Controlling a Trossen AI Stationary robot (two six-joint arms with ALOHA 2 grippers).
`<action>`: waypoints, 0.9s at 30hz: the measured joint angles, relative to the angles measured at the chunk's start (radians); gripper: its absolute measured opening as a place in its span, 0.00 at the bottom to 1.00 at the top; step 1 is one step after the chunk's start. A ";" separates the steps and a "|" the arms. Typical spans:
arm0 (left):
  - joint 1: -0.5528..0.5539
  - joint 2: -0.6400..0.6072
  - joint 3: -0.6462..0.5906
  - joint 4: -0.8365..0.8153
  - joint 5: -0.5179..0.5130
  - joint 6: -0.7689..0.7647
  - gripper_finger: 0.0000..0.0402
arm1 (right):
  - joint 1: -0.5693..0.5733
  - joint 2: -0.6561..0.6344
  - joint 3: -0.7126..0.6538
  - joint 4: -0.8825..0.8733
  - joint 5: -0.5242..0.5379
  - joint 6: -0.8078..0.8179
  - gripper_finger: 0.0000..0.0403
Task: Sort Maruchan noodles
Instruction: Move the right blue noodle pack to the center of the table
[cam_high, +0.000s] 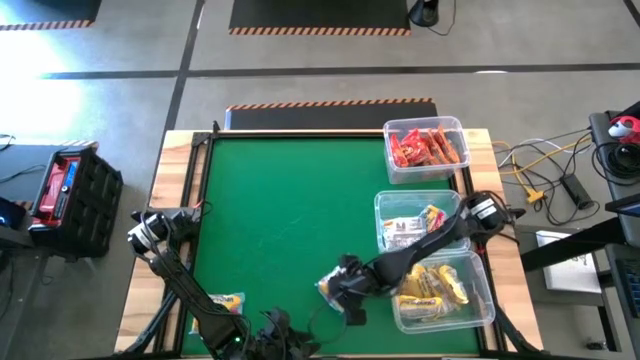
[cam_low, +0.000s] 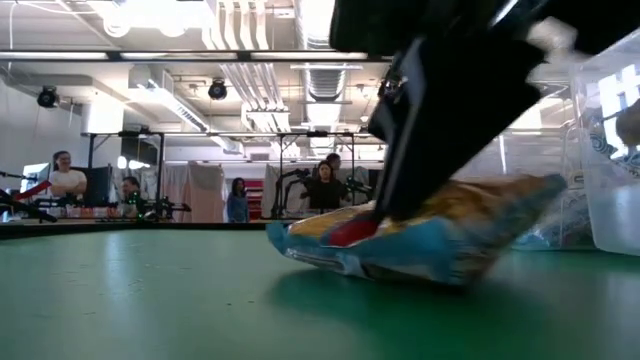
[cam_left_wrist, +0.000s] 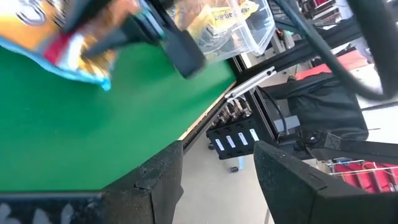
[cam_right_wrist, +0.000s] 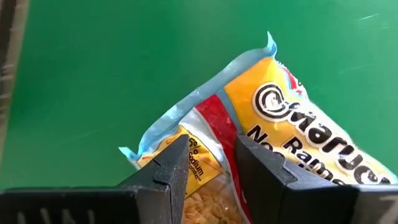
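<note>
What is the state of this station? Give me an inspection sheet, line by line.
Surface: green table, bare in the middle.
Job's things: red packets in the far bin; yellow and white packets in the middle bin; yellow-orange packets in the near bin; blue-edged packet on the mat, one end raised; one loose packet at the near edge by the left arm.
Clutter: nothing seen.
Grippers: right claw closed on the blue-edged packet; left claw open, empty, at the near edge.
Cables: yellow cables on the floor to the right.
Surroundings: black crate to the left; people beyond the table.
</note>
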 joint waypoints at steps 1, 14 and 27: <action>0.000 0.000 0.000 -0.005 0.000 -0.001 0.45 | -0.015 0.001 0.000 -0.001 0.008 -0.010 0.29; 0.001 -0.041 0.000 -0.453 -0.146 -0.270 0.45 | -0.237 0.001 0.000 0.001 0.016 -0.130 0.29; 0.032 -0.153 -0.011 -1.300 -0.176 -0.585 0.45 | -0.433 0.003 0.054 0.108 0.014 -0.216 0.29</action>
